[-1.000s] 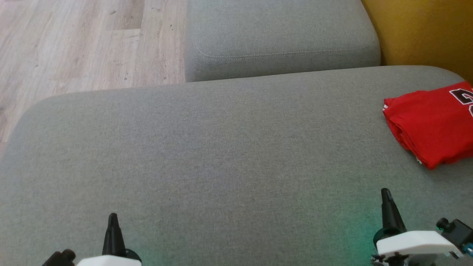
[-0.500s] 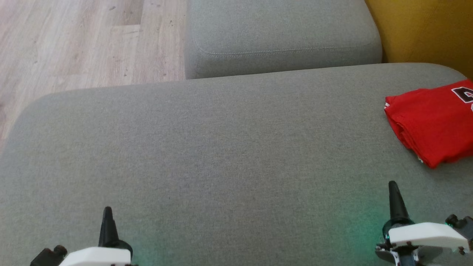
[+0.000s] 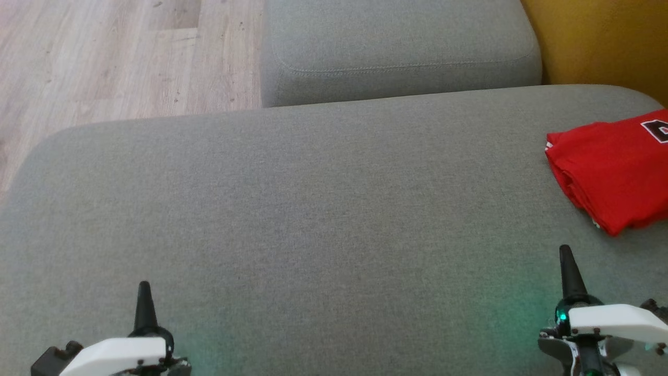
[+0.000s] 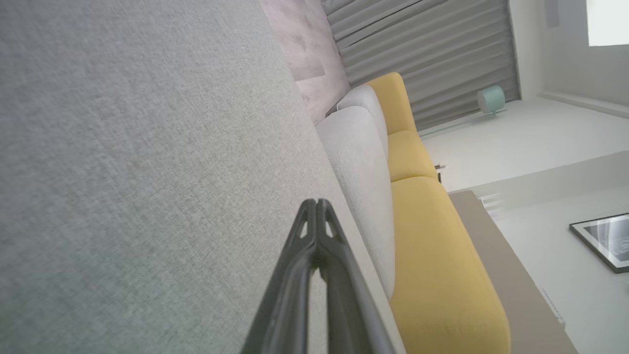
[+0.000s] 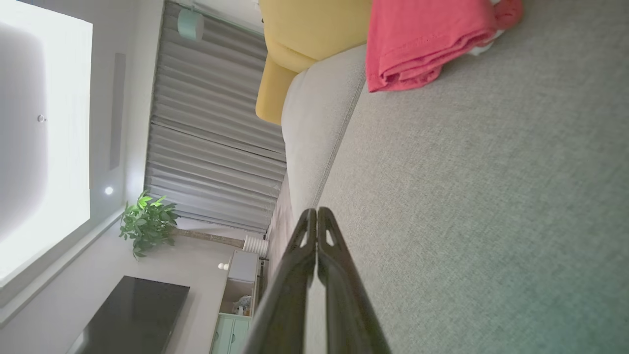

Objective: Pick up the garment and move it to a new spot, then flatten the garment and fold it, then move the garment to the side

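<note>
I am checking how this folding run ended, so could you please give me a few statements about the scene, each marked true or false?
1. The red jersey lies folded on the grey cushion. True.
2. The right gripper holds the jersey. False: its fingers are shut on nothing and stand apart from the jersey.
3. The left gripper has its fingers shut. True.
4. The jersey sits at the cushion's left end. False: it lies at the right end, near the yellow upholstery.
5. Wooden floor shows beyond the cushion's far left corner. True.
</note>
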`<state>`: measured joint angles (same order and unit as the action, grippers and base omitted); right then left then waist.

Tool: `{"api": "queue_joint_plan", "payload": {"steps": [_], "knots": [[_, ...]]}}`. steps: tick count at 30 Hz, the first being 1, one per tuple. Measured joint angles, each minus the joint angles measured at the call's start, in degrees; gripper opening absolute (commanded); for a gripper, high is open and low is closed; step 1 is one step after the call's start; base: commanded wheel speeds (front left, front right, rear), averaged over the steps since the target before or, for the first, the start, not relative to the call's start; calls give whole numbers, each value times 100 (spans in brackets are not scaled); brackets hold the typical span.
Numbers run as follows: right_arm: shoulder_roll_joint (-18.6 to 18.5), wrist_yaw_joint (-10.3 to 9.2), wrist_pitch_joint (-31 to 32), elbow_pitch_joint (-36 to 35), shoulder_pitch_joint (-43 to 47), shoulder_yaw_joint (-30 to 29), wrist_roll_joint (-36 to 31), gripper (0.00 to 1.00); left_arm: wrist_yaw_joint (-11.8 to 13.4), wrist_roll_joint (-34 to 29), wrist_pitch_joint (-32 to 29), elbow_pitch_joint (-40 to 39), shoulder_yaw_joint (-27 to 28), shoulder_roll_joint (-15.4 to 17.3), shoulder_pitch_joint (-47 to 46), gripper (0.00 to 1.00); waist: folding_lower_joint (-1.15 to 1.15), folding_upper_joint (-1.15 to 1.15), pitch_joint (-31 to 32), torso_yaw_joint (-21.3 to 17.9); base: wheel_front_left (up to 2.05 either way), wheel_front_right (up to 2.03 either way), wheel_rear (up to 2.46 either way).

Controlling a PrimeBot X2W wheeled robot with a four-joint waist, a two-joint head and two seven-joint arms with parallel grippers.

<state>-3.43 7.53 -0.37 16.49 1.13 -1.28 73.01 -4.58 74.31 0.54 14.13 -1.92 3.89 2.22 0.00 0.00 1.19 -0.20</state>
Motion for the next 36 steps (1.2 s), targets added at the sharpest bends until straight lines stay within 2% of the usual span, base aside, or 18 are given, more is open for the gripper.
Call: {"api": "queue_joint_plan", "payload": {"steps": [31,36], "knots": [[-1,0,488,-33,-412,-411,2016,0,-252,1922,-505,138,402,-8,-493,0,0,0,-138,20,0,0,0],[-1,0,494,-34,-412,-437,2039,0,-252,1949,-506,142,410,-12,-536,0,0,0,-138,20,0,0,0]]}}
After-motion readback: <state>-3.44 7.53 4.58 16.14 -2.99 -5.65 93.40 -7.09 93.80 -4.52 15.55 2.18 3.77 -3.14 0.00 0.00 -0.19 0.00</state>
